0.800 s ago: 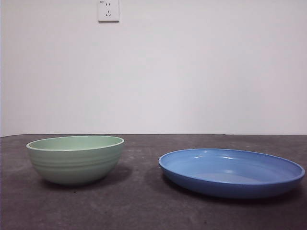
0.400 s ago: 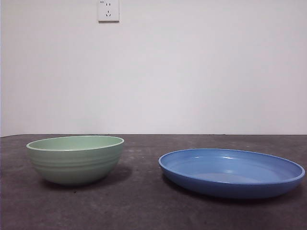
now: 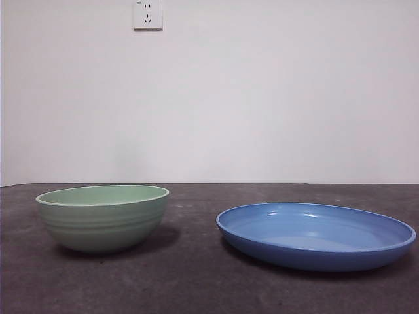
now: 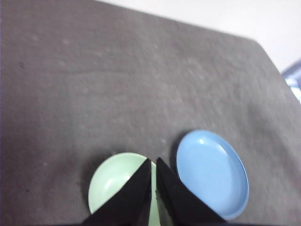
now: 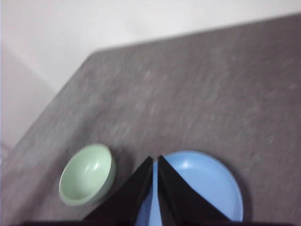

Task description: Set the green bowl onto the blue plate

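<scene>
The green bowl point(image 3: 103, 217) sits upright on the dark grey tabletop point(image 3: 196, 281), its mouth facing straight up; being round, it has no long axis to speak of. Taking the bowl as the landmark, the blue plate point(image 3: 316, 234) lies flat beside it, apart from it, with a strip of bare tabletop between the two rims. Neither dish touches the other. Behind the bowl the tabletop runs back to a straight far edge against a plain white wall point(image 3: 262, 98), where a white wall socket point(image 3: 148, 14) hangs high above the bowl. In the wrist views wide bare tabletop stretches beyond both dishes, and a corner of its edge shows in each.

The bowl is pale mint, smooth, with faint horizontal ridges round its outside and a lighter rim, and it is deeper and narrower than the plate. The plate is glossy medium blue, shallow, with a low raised rim that catches highlights. The tabletop looks matte and slightly mottled.

The left gripper point(image 4: 153, 162) hangs high over the bowl's edge nearest the plate, jaws pressed almost together and holding nothing. The right gripper point(image 5: 154, 160) hangs high over the plate's edge nearest the bowl, jaws likewise nearly touching and empty
</scene>
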Robot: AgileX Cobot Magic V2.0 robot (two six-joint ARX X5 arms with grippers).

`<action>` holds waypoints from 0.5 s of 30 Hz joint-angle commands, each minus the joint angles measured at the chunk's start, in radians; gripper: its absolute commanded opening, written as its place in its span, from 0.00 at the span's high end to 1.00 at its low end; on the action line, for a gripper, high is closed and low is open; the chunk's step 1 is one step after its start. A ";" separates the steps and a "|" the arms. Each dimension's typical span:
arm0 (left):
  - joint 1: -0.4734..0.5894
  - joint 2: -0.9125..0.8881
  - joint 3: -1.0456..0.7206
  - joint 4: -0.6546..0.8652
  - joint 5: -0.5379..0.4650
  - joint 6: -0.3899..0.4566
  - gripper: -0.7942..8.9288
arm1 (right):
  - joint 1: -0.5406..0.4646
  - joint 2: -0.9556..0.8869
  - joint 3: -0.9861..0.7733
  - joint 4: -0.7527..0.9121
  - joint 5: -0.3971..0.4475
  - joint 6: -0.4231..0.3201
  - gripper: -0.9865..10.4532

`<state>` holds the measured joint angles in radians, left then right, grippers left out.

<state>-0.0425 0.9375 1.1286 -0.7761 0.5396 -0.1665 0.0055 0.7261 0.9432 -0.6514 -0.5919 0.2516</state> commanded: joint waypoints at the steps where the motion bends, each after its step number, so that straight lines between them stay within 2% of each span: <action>1: -0.032 0.040 0.052 -0.027 0.024 0.085 0.90 | 0.019 0.051 0.042 -0.027 -0.023 -0.082 0.90; 7: -0.107 0.094 0.068 -0.040 0.072 0.140 0.90 | 0.062 0.133 0.087 -0.060 -0.022 -0.111 0.90; 15: -0.148 0.125 0.068 -0.041 0.072 0.140 0.89 | 0.073 0.142 0.087 -0.061 -0.018 -0.109 0.90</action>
<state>-0.1883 1.0515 1.1736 -0.8227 0.6056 -0.0418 0.0769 0.8627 1.0122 -0.7177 -0.6086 0.1535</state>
